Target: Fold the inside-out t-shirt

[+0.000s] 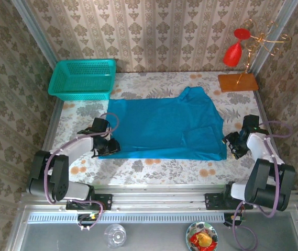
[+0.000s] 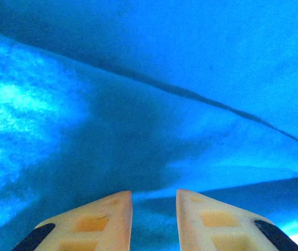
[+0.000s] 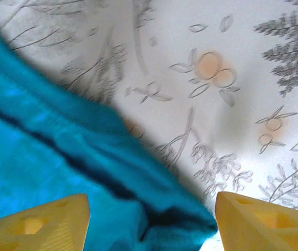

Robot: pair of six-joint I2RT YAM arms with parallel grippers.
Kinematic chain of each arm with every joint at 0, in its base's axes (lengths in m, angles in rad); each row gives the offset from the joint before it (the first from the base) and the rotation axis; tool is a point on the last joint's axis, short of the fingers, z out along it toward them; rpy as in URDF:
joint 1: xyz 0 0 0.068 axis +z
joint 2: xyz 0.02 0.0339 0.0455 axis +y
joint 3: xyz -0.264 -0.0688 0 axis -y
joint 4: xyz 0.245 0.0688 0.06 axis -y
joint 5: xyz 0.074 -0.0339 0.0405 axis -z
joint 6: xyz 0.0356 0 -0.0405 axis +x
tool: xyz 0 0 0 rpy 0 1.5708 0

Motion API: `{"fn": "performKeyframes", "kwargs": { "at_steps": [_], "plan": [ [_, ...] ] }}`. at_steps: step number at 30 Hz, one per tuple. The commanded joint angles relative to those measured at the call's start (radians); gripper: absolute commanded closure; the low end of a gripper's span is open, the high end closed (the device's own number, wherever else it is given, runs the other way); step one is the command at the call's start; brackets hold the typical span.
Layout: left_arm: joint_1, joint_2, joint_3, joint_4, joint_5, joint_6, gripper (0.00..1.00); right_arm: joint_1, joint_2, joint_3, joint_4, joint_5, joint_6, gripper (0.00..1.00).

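The inside-out t-shirt [image 1: 164, 128] lies spread flat across the middle of the floral table, teal-blue, its collar toward the back. My left gripper [image 1: 108, 146] sits at the shirt's near-left corner. In the left wrist view its jaws [image 2: 154, 196] stand narrowly apart with nothing pinched between them. My right gripper [image 1: 231, 142] is at the near-right corner. In the right wrist view it [image 3: 151, 201] is open wide, its fingers on either side of the shirt's corner [image 3: 33, 157], not closed on it.
A teal mesh basket [image 1: 83, 78] stands at the back left. A wooden base [image 1: 238, 82] with a wire rack and a red glass [image 1: 233, 52] stands at the back right. A strip of bare tablecloth [image 1: 154, 167] runs along the near edge.
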Motion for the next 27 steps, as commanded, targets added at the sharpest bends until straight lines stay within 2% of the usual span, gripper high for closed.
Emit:
{"fn": "performKeyframes", "kwargs": {
  "at_steps": [1,6,9,11,13,15,21,27],
  "plan": [
    [0.005,-0.028,0.020,-0.065,-0.011,-0.010,0.70,0.090,-0.034,0.048,-0.078,-0.058,-0.039,0.34],
    [0.005,0.025,0.029,-0.064,-0.014,-0.001,0.70,0.218,0.008,0.018,-0.019,-0.231,0.015,0.33],
    [0.005,0.053,0.020,-0.054,-0.015,0.000,0.70,0.237,0.021,-0.021,0.022,-0.225,0.039,0.33],
    [0.005,0.060,0.012,-0.051,-0.019,0.000,0.70,0.236,0.030,-0.032,0.020,-0.159,0.033,0.33],
    [0.006,0.062,0.002,-0.056,-0.026,-0.006,0.69,0.226,0.053,-0.034,0.011,-0.061,0.015,0.32],
    [0.005,0.060,-0.006,-0.065,-0.031,-0.011,0.69,0.194,0.082,-0.039,0.017,-0.016,-0.006,0.32],
    [0.003,0.004,-0.043,-0.086,-0.020,-0.030,0.69,0.069,0.169,-0.056,0.033,0.006,-0.057,0.33],
    [-0.015,-0.120,0.019,-0.097,0.024,0.050,0.69,0.061,0.091,-0.013,-0.005,0.006,-0.099,0.33]
  ]
}}
